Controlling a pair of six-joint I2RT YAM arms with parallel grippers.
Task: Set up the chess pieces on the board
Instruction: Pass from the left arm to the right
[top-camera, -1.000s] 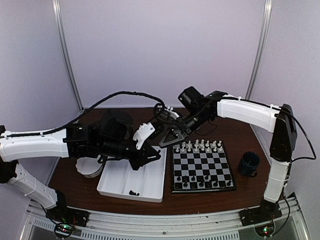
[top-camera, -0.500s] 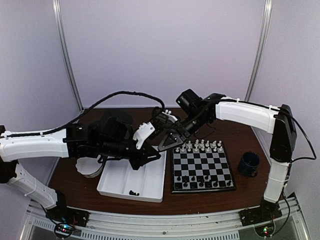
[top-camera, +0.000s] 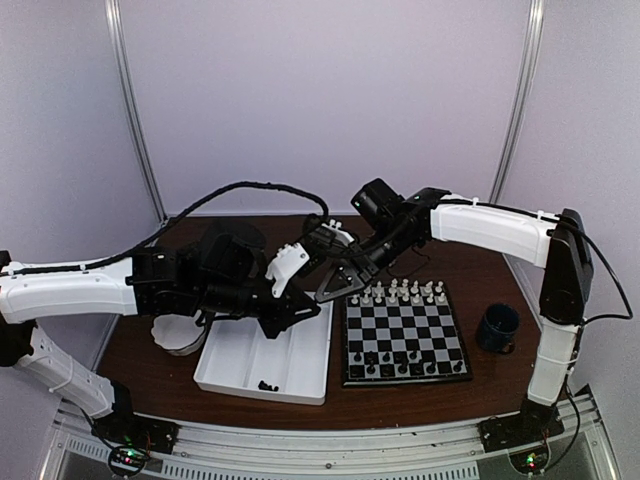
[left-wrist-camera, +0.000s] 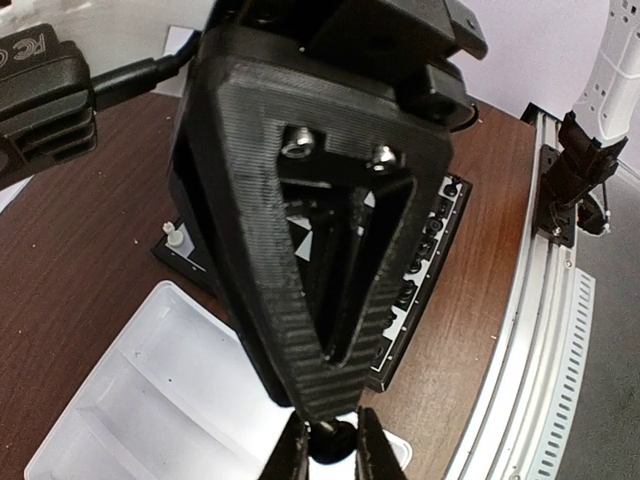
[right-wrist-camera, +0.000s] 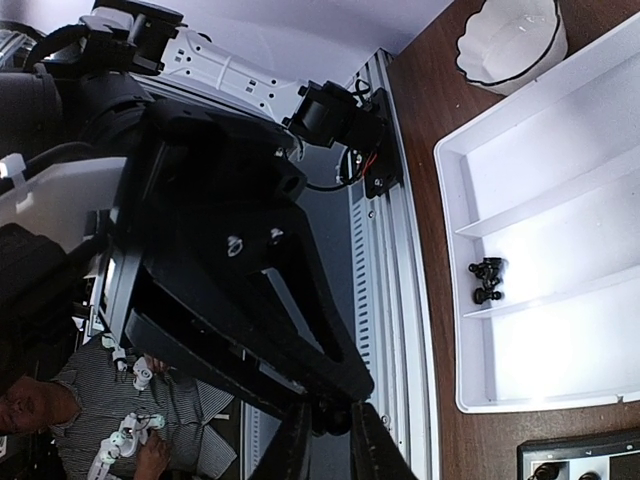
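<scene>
Lettering is scarce: only a raised mark that reads like "FC" shows on a black block (left-wrist-camera: 35, 50) at the top left of the left wrist view. Both grippers are matt black ribbed plastic with hollow triangular fingers, and they meet tip to tip in the air above where tray and board adjoin. The left gripper (left-wrist-camera: 332, 452) is clamped, its two fingers nearly together on one small black piece (left-wrist-camera: 330, 440). The right gripper (right-wrist-camera: 328, 445) has its fingers a narrow gap apart on either side of a small dark lump; whether they press on it I cannot tell. The board (top-camera: 405, 332), square with black and pale checks, lies on the brown wood-grain table (top-camera: 480, 270) right of centre. White chessmen (top-camera: 400, 292) stand in two rows along its far edge and black chessmen (top-camera: 400, 366) along the near edge, too small to count. The white tray (right-wrist-camera: 560, 200) has three compartments, the middle one holding a little cluster of loose men (right-wrist-camera: 487, 280). One scalloped white bowl (right-wrist-camera: 505, 40) stands left of the tray, one dark blue mug (top-camera: 497, 328) right of the board.
</scene>
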